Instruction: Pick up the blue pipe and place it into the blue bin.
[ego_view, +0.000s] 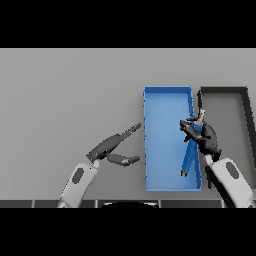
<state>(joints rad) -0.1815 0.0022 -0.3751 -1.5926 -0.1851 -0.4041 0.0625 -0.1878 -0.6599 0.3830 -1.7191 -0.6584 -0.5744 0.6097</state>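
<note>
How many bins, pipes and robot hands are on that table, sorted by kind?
Bins: 2, a blue bin and a dark bin
Pipes: 1, a blue pipe
Hands: 2, left hand, right hand
Total: 5

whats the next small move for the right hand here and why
Probably open the right hand and let go: its fingers are curled round the blue pipe, which already hangs over the inside of the blue bin, lower end near the floor. The left hand rests open outside it.
</note>
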